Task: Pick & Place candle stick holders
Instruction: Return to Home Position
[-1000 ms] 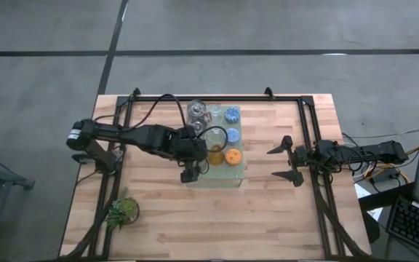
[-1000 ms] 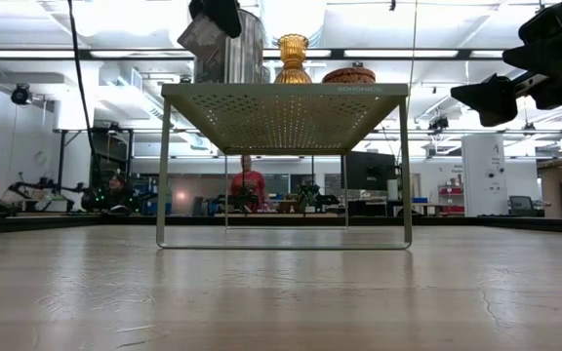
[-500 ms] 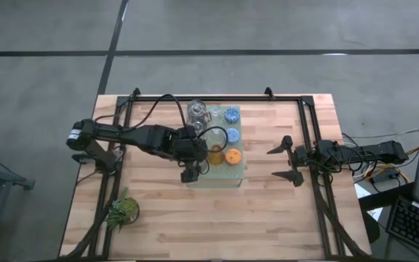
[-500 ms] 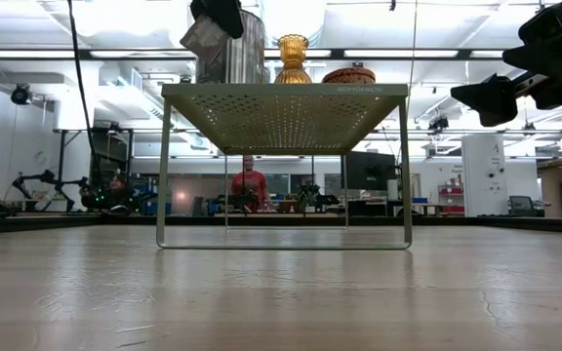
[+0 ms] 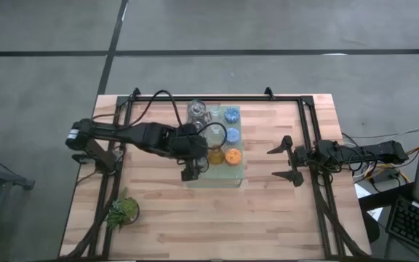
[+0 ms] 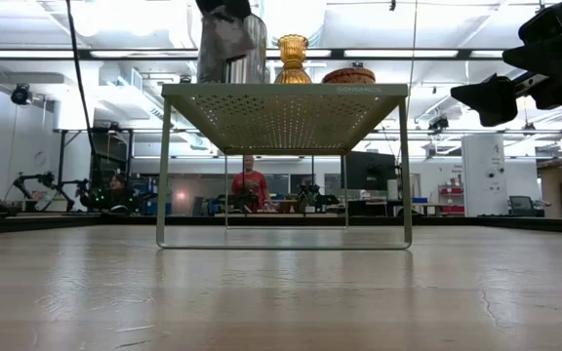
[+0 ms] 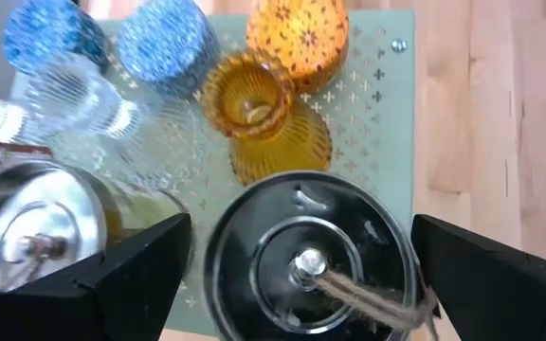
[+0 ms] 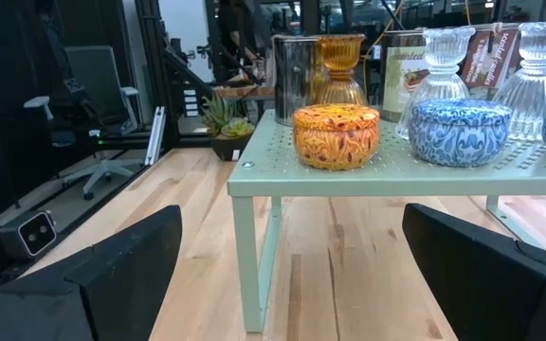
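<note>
A pale green perforated board (image 5: 222, 177) stands on legs mid-table. On it are the candle stick holders: shiny silver ones (image 7: 27, 237), clear glass (image 8: 444, 57), blue (image 8: 458, 128), orange (image 8: 336, 133) and amber (image 7: 249, 95). My left gripper (image 5: 189, 169) hangs open over the board's near left part. Its fingers stand on either side of a silver holder (image 7: 311, 251) that has twine tied to the knob of its lid. That holder stands upright on the board in the low view (image 6: 230, 49). My right gripper (image 5: 284, 161) waits open and level, to the right of the board. My left gripper has one finger (image 7: 131, 275) on each side of the silver holder's rim (image 7: 401, 237) and comes at it slanting down from above. Whether the fingers touch the rim, I cannot tell. The holder stands on the board.
A potted green succulent stands at the table's near left. Black frame rails (image 5: 308, 131) run along the far, left and right sides. Bare wood lies in front of the board. People and desks show in the room behind.
In the low view my left gripper has moved up a little. My right arm has kept still.
</note>
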